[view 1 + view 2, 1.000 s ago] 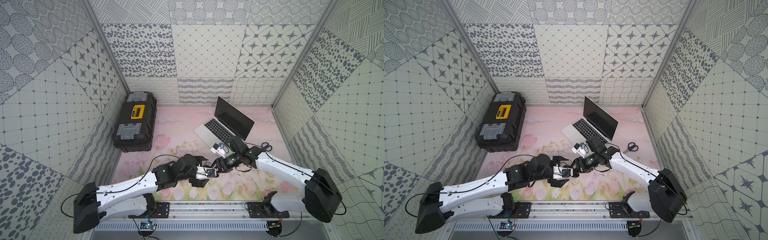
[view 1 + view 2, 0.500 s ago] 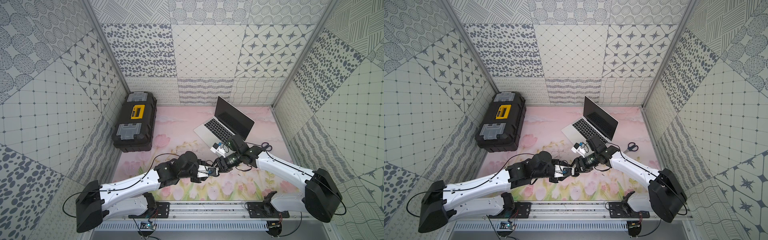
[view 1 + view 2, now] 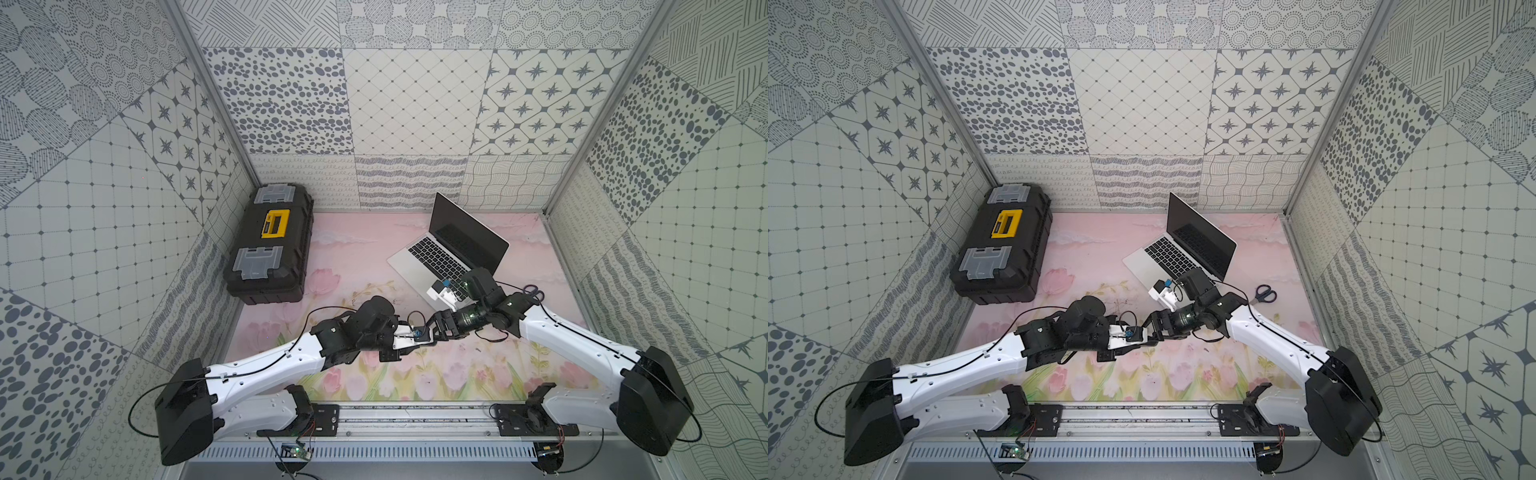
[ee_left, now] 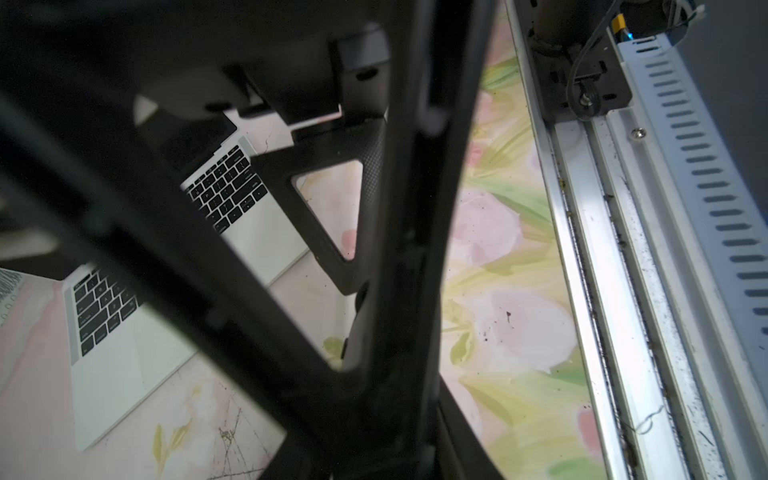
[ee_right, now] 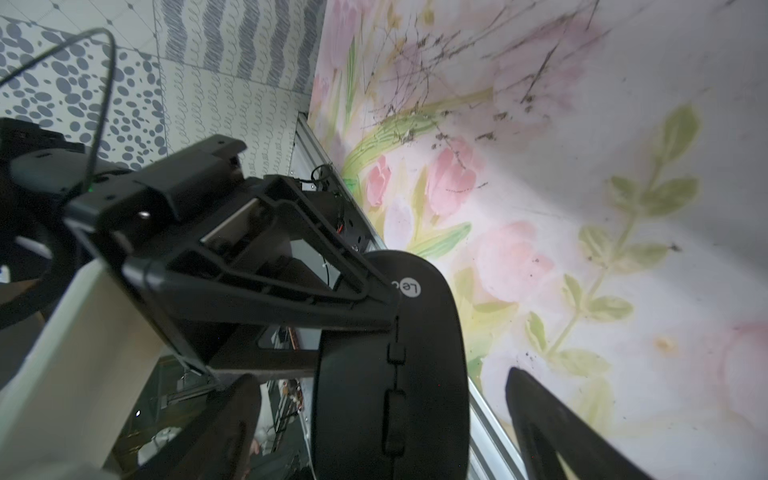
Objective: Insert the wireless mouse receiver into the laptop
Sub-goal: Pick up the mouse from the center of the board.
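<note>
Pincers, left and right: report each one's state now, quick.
Left pincer: closed on the black mouse.
Right pincer: open, one finger visibly clear of the mouse.

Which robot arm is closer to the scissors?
Right. The right arm passes close by the scissors, just on the near side of them. The left arm reaches in from the opposite side and stops well short, with the right arm in between.
</note>
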